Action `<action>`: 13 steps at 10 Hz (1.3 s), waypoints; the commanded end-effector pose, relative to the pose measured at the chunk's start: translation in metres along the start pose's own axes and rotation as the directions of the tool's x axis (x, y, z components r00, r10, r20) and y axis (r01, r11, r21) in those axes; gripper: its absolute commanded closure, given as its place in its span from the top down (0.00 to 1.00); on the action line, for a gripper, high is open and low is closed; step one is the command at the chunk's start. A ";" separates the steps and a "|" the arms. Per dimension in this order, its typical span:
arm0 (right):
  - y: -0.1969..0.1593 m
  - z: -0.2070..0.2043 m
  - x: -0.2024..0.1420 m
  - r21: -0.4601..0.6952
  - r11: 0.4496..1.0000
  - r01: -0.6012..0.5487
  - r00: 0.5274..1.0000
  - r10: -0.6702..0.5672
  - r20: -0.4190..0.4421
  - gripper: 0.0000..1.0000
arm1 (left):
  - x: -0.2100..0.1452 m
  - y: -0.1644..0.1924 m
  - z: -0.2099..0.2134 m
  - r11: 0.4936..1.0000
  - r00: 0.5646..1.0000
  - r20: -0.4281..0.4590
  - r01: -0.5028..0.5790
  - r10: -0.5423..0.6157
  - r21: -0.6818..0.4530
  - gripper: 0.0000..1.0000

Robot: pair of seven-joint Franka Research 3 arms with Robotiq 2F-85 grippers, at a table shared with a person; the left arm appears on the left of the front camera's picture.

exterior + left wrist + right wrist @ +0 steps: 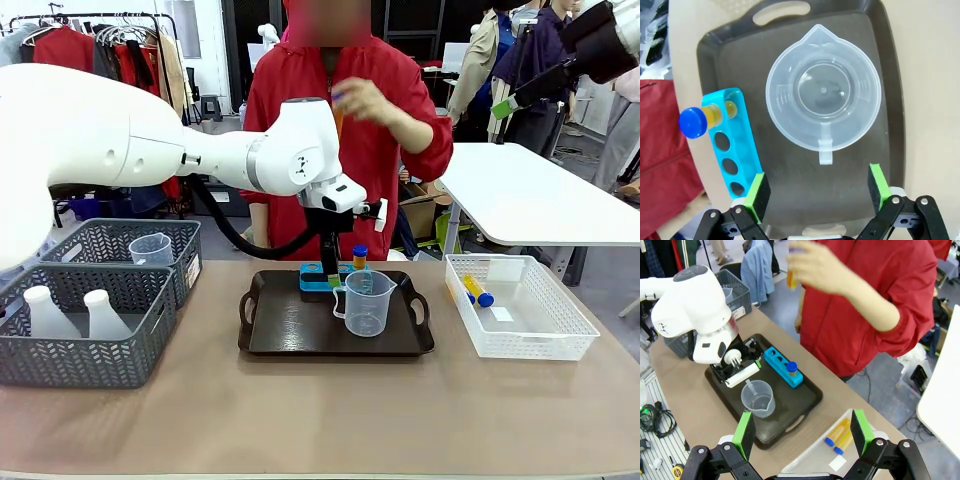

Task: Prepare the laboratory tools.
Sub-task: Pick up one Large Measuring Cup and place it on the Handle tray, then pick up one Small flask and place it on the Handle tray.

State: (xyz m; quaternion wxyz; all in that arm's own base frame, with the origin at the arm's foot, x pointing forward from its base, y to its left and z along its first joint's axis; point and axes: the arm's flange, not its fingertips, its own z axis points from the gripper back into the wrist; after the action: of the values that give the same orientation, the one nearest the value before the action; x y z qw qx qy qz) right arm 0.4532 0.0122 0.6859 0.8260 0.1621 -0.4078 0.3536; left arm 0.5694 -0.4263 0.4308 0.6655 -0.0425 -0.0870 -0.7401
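Since the beaker (823,95) stands mid-tray just beyond your left gripper (817,191), whose jaws are spread and empty, a careless lift could clip its handle and knock it into the rack (732,142) at the far edge of the tray (740,55). Your right gripper (802,432) is spread too, holding nothing. Count four tubes (702,117): one racked, one in the person's hand (812,267), two in the white basket (520,347). There are two beakers, one on the tray and one in the grey baskets (80,365) at the table's left edge, and two flasks (45,310).

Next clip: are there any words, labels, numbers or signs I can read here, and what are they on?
No text here can be read.
Beaker: moulded scale marks on its wall, too faint to read.
White slip in the white basket: too small to tell whether it bears print.
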 end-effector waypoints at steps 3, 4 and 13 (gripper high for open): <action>-0.001 0.001 0.001 0.011 1.000 0.002 1.000 -0.002 0.012 1.00 | -0.006 -0.019 0.011 0.999 1.000 -0.023 -0.021 0.020 -0.036 1.00; -0.001 0.001 0.001 0.011 1.000 0.002 1.000 -0.002 0.012 1.00 | -0.006 -0.023 0.015 1.000 0.999 -0.040 -0.012 0.011 -0.019 1.00; -0.001 0.001 0.001 0.011 1.000 0.002 1.000 -0.002 0.012 1.00 | -0.056 -0.052 0.104 0.952 0.954 -0.013 -0.297 0.299 0.076 1.00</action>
State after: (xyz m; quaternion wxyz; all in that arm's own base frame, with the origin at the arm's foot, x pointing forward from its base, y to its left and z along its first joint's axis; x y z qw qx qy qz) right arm 0.4533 0.0121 0.6857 0.8262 0.1621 -0.4076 0.3536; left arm 0.5414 -0.3693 0.5181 0.7451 -0.0263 -0.0934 -0.6599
